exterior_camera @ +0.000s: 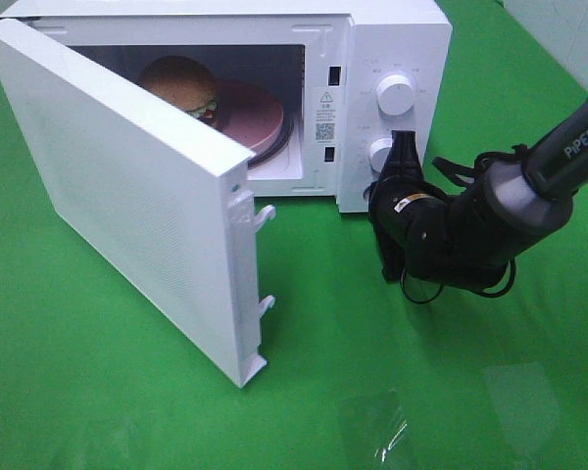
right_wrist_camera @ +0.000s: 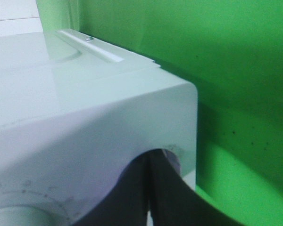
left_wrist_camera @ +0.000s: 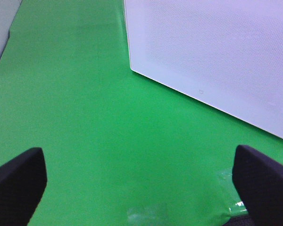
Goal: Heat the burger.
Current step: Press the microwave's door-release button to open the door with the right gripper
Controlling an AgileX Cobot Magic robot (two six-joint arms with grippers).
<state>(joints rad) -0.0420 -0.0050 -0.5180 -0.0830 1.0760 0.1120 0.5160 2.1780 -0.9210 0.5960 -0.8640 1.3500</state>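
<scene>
The burger (exterior_camera: 181, 86), a golden bun with green lettuce, sits on a pink plate (exterior_camera: 255, 116) inside the white microwave (exterior_camera: 392, 39). The microwave door (exterior_camera: 127, 186) stands partly open towards the front middle. My right gripper (exterior_camera: 402, 147) is at the control panel, just right of the lower knob (exterior_camera: 380, 152) and below the upper knob (exterior_camera: 395, 95). In the right wrist view its fingers (right_wrist_camera: 132, 197) press together with nothing between them, beside a dial (right_wrist_camera: 19, 216). My left gripper (left_wrist_camera: 141, 188) is open and empty over the green cloth, facing the door (left_wrist_camera: 212, 56); it does not show in the exterior view.
Green cloth (exterior_camera: 98, 392) covers the table. A patch of clear shiny film (exterior_camera: 382, 431) lies on the cloth in front of the microwave and also shows in the left wrist view (left_wrist_camera: 146, 212). The open door blocks the left front of the oven.
</scene>
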